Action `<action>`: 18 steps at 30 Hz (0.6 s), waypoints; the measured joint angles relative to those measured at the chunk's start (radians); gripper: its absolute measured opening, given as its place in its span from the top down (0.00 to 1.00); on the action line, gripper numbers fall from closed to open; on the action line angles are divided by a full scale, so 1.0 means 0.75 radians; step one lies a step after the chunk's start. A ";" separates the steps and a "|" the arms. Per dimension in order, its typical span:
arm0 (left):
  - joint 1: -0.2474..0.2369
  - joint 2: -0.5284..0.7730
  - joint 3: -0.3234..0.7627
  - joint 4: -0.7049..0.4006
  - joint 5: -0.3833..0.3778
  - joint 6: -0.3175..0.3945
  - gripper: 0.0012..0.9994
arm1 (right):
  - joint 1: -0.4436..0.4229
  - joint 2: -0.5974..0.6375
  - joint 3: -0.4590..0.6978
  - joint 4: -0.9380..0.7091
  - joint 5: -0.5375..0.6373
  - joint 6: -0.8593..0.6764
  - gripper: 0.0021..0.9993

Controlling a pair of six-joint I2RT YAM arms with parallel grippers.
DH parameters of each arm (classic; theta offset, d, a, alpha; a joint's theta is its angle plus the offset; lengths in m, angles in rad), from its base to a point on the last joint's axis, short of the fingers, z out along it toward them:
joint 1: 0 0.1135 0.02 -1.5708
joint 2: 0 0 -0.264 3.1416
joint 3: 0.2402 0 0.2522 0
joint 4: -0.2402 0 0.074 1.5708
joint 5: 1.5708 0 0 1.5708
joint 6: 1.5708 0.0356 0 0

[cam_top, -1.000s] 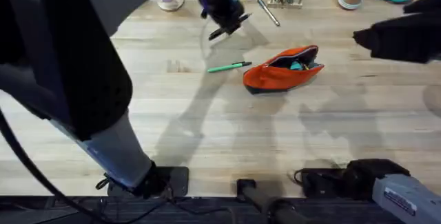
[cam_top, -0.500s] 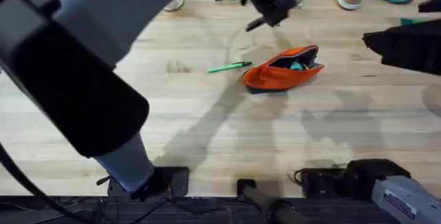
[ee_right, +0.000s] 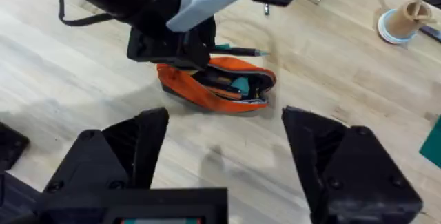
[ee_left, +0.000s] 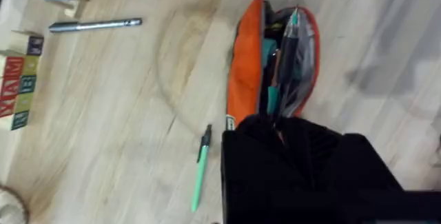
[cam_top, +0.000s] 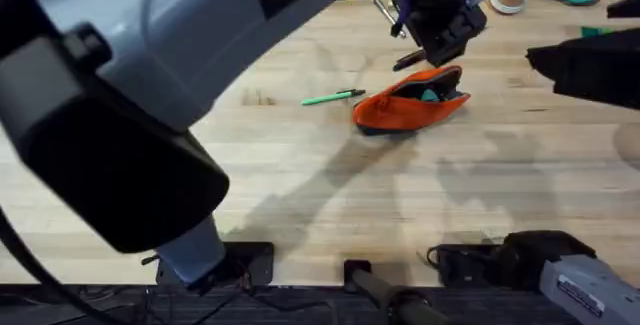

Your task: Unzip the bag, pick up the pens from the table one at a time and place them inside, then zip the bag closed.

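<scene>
Green pen [cam_top: 334,96]: lies loose on the tabletop [cam_top: 300,195] just left of centre in the overhead view, close beside the pouch's left tip, not yet bagged; its long axis runs nearly left-right, the right end tipped slightly up-frame.
Bag [cam_top: 410,103]: centre-right of the overhead frame, already unzipped and gaping; long axis left-right, rising a little toward the right, the mouth opening toward the right end; teal contents show inside.
Black pen [cam_top: 410,60]: carried just above the bag's opening, dark and slanted, left end lower; in the left wrist view it points along the pouch mouth.
Left gripper [cam_top: 437,35]: reaching across to the upper middle of the frame, jaws pinching the black pen over the bag.
Silver pen [ee_left: 95,25]: upper left of the left wrist view, well apart from the bag, lying close to level in that picture.
Right gripper [ee_right: 224,148]: jaws spread wide and empty, hovering well to the right of the bag.
Progress: unzipping looks done; one pen about to go in; I judge two pens and the zip-up remain.
</scene>
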 joint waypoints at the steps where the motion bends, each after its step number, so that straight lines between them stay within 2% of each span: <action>1: -0.001 0.001 0.000 0.000 0.010 -0.004 0.96 | 0.000 0.000 0.000 0.000 0.000 0.000 0.00; 6: -0.002 0.025 0.000 0.025 0.049 -0.016 0.96 | 0.000 0.000 0.000 0.000 0.000 0.000 0.00; 18: -0.009 0.206 0.000 0.065 0.099 -0.018 0.96 | 0.000 0.000 0.000 0.000 0.000 0.000 0.00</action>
